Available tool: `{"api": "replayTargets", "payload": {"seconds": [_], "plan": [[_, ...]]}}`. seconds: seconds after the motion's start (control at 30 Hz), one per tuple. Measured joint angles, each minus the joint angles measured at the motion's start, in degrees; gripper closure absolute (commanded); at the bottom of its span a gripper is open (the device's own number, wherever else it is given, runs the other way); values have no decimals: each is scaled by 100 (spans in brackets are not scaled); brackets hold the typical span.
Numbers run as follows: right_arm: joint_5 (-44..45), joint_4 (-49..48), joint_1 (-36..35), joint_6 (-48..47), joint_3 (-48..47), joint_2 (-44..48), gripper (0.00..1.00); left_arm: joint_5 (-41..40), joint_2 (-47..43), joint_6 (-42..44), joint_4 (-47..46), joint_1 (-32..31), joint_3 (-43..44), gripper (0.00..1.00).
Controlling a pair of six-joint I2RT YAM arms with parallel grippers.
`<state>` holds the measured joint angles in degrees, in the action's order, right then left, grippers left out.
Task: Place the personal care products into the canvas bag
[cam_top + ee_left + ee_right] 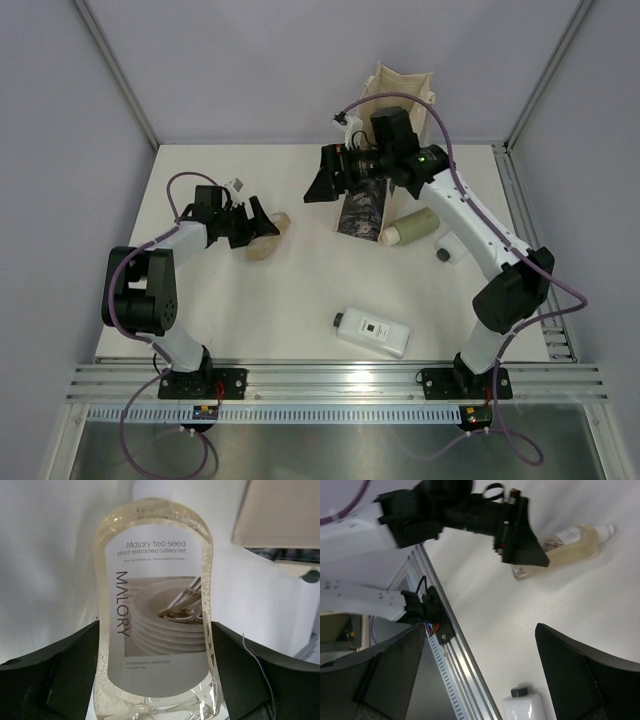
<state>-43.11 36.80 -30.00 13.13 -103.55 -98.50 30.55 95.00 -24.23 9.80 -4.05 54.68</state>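
Observation:
The peach translucent bottle point(268, 238) is held just above the white table at left centre. My left gripper point(260, 222) is shut on its base, and in the left wrist view both black fingers point(60, 665) press the sides of the bottle point(157, 605). My right gripper point(322, 185) is open and empty, held in the air in front of the cream canvas bag point(405, 88). The bag's dark picture panel point(362, 212) shows below that arm. A pale green cylinder point(410, 228), a flat white bottle point(372, 332) and a second white bottle point(450, 248) lie on the table.
The right wrist view looks down past its open gripper point(480, 630) at the left gripper with the peach bottle point(570, 542), the metal rail point(455, 645) at the near edge and the black-capped white bottle point(525, 705). Grey walls enclose the table.

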Motion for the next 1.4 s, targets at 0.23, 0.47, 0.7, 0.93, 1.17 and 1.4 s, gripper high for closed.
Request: {"api": "replayTargets", "payload": {"seconds": [0.23,0.47,0.7,0.93,1.17,1.4], "plan": [[76,-44,-439,-918,-7,-739,0,678,-632,-601,-828,0,-1003,100],[-927,1519,-494,-6008,184,-743,0,984,-892,-772,-938,0,-1447,100],[-509,1707,-533,-8293,1154,-999,1,1123,-1051,-686,-872,0,-1484,97],[-107,1585,-870,-9744,1410,-1032,1,345,-1333,-236,101,-2,-1370,34],[472,1506,-1405,-11272,1394,-1246,0,-1191,-2675,57,1058,0,-1303,17],[951,1296,-1652,-11901,664,-2249,1,-2465,-4424,33,1790,2,-1574,13]]}}
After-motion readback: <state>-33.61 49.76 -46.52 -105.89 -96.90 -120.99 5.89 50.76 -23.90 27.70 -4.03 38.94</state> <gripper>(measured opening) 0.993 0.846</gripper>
